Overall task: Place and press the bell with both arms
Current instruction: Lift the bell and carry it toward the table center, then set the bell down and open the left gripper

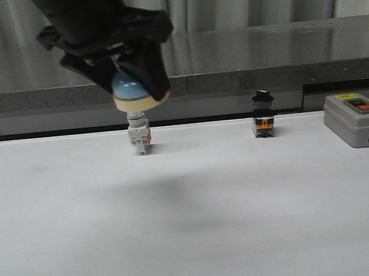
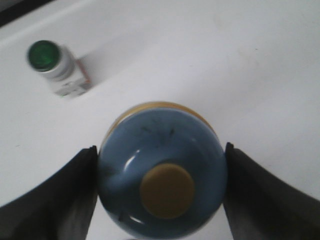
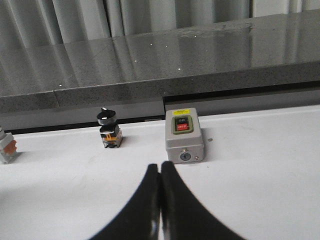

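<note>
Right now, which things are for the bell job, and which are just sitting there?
For the job:
- bell, held above the table
- left gripper, shut on it
- right gripper, shut and empty

Just sitting there:
- green-capped switch
- black knob switch
- grey box

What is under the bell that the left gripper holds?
The bell hangs above bare white table. In the front view the green-capped switch stands behind it, its cap hidden.

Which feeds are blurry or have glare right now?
Left wrist view: the green-capped switch is smeared, the bell close and soft, with small glints on its dome. Front view: the left gripper is dark and soft over a faint shadow on the table. Right wrist view: sharp; the grey counter shows sheen.
</note>
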Available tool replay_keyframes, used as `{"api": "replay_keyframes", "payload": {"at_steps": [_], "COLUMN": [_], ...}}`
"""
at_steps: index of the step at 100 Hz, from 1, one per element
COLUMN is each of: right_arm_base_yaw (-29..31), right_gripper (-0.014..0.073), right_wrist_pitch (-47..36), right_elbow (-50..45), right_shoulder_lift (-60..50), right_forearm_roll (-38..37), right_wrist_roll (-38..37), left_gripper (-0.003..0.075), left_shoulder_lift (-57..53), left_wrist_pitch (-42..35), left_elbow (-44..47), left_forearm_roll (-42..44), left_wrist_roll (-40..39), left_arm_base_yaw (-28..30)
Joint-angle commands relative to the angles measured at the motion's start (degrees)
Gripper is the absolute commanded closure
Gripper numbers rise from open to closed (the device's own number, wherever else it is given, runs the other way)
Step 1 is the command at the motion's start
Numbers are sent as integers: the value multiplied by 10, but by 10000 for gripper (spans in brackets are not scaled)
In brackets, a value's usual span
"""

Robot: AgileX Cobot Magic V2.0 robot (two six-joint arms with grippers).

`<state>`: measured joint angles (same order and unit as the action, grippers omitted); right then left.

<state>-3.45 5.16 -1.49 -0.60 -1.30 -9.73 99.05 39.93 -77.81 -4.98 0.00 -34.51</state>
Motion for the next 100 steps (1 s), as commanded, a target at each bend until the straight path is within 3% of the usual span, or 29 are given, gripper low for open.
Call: {"api": "replay_keyframes", "payload": {"at_steps": [1,31,69,78,93,100], "right_arm_base_yaw": [5,5,5,5,5,5], "right_gripper": [654,654,654,654,654,654], "right_wrist_pitch": [-45,-45,-45,-45,-45,-45], "right_elbow": [8,8,8,8,8,8], "right_shoulder_lift": [-11,-11,-11,-11,-11,-11], "right_forearm_roll": [-3,-3,-3,-3,-3,-3], "right_wrist_roll": [-1,-1,-1,-1,-1,-1], "left_gripper": [533,533,519,431,125,36], "left_shoulder_lift": [2,97,143,143,143,143], "left_wrist_pitch": [-46,-79,-88,-84,-82,-79], "left_elbow": [-16,-16,-16,-16,-16,-16], "left_forearm_roll": [-4,-4,-4,-4,-8,-9], "left_wrist_roll": [0,0,0,0,0,0], "left_arm_base_yaw": [-27,-74,-83,-83,-83,-83]}}
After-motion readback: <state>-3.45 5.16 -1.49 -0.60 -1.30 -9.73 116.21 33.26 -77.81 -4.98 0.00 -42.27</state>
